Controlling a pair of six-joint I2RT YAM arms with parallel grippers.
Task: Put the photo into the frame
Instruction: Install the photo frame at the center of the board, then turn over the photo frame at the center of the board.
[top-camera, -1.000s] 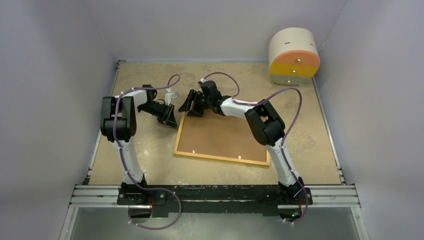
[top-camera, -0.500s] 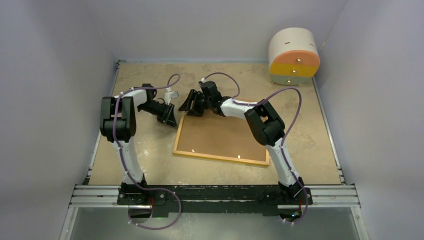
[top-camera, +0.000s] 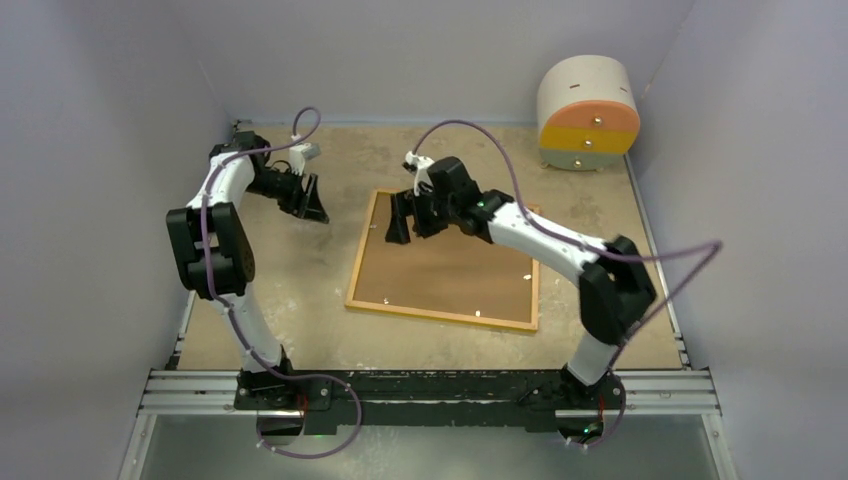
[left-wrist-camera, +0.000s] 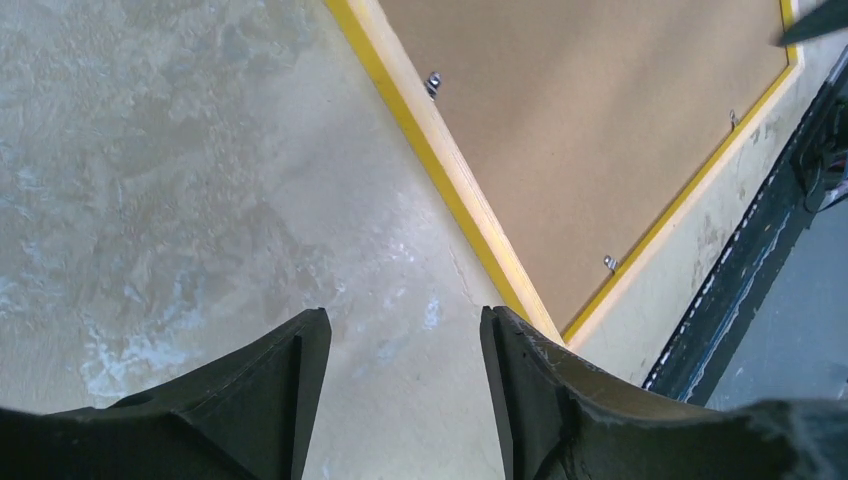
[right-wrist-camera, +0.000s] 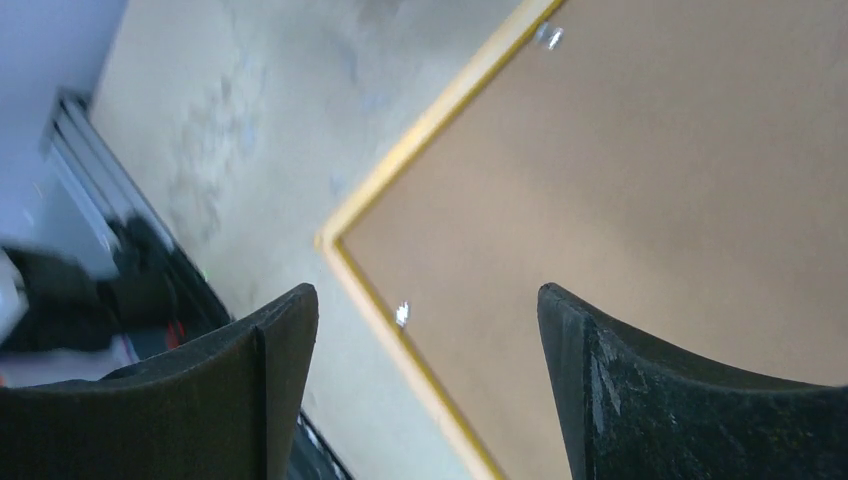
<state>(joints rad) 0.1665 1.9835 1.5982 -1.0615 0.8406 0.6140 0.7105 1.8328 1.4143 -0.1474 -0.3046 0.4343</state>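
Observation:
The frame (top-camera: 440, 316) lies face down in the middle of the table, its thin yellow border (left-wrist-camera: 440, 170) around a plain brown backing board (top-camera: 450, 270). Small metal clips (left-wrist-camera: 433, 82) sit along the inner edge. The photo is hidden. My left gripper (top-camera: 310, 205) hovers over bare table beyond the frame's far left corner, open (left-wrist-camera: 405, 315) with nothing between its fingers. My right gripper (top-camera: 405, 225) hangs over the frame's far left part, open (right-wrist-camera: 428, 290) and empty, with the border (right-wrist-camera: 440, 110) and backing board (right-wrist-camera: 640, 180) below it.
A round white cabinet with yellow and orange drawer fronts (top-camera: 588, 112) stands at the back right corner. Grey walls close in the left, back and right sides. A metal rail (top-camera: 430, 385) runs along the near edge.
The left gripper pulled away from the middle of the frame's left edge toward the back left and opened. The right arm stretched out, its gripper now over the frame with jaws wider.

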